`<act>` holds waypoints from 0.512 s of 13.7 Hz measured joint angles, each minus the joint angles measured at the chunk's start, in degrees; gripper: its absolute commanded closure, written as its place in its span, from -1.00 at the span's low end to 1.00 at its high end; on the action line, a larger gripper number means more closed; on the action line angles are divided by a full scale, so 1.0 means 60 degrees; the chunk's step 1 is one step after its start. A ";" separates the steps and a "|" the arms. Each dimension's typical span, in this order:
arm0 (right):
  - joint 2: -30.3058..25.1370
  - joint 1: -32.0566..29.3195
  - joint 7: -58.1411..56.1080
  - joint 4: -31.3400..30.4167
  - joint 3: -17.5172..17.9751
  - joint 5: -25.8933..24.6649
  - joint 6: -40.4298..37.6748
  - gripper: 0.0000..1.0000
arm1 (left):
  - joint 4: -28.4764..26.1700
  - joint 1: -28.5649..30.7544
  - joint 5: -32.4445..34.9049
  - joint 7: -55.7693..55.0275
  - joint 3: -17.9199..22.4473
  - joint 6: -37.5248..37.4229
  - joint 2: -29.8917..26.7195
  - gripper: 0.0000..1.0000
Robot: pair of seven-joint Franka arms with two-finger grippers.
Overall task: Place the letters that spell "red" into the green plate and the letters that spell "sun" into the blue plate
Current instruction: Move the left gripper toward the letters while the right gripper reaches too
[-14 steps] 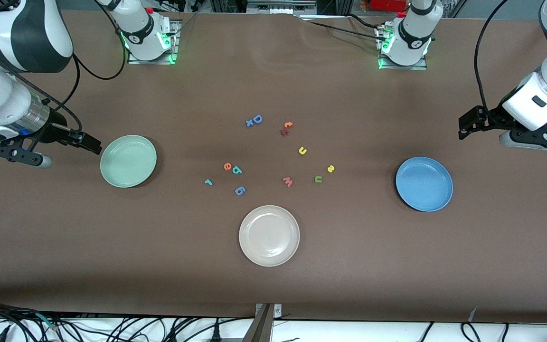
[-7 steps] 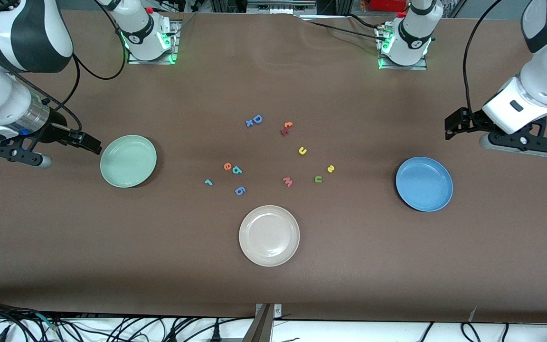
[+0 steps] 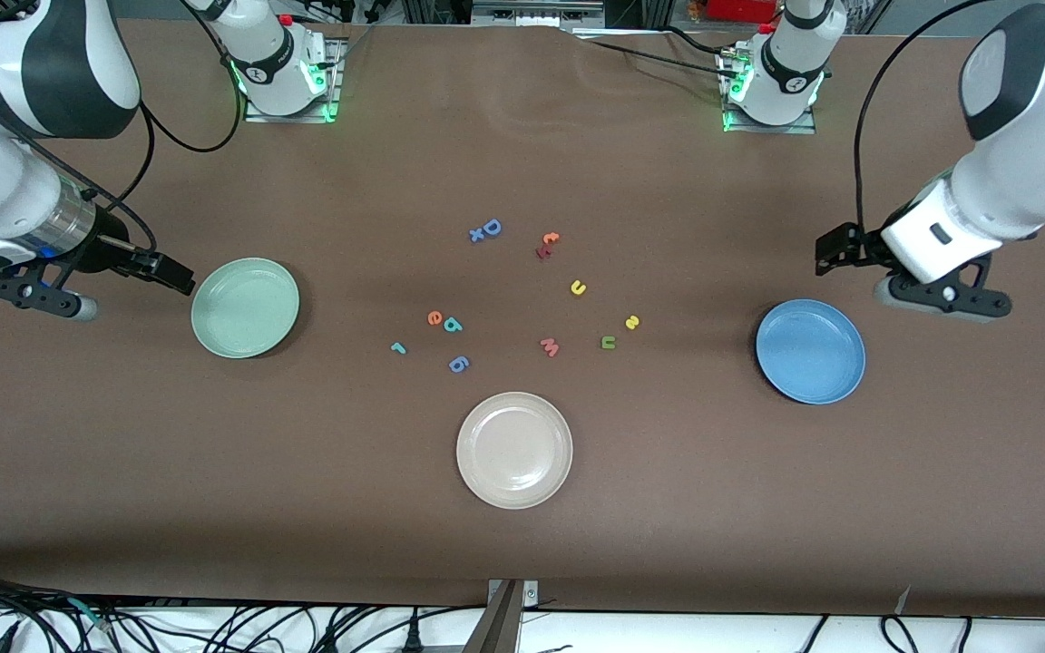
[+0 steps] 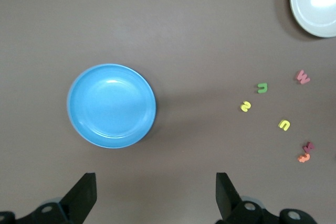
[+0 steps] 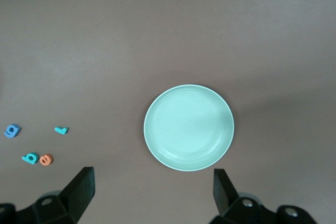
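Both arms are glossy white with black joint bands, black cables looping along them, black two-finger grippers, the left gripper [image 3: 835, 248] and the right gripper [image 3: 173, 272], and white bases lit green on metal plates.

Three plates: one green plate [image 3: 245, 307], one blue plate [image 3: 810, 351], one cream plate [image 3: 514, 450]. Twelve foam letters [image 3: 578, 288] are scattered mid-frame. Two grippers: left gripper [image 3: 835, 249], right gripper [image 3: 164, 269].

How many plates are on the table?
3. The green plate lies toward the right arm's end, the blue plate toward the left arm's end, and the cream plate between them, nearest the front camera.
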 measured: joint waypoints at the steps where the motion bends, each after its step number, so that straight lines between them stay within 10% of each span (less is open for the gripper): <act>1: 0.0000 0.0000 0.0001 -0.0004 0.0002 0.0000 -0.0002 -0.99 | -0.0004 -0.0124 -0.0001 -0.0004 -0.0062 0.0120 0.0287 -1.00; 7: 0.0002 0.0001 0.0223 -0.0040 0.0019 0.0000 -0.0020 -0.99 | -0.0034 -0.0786 -0.0002 -0.0498 -0.0166 0.0823 0.1440 -1.00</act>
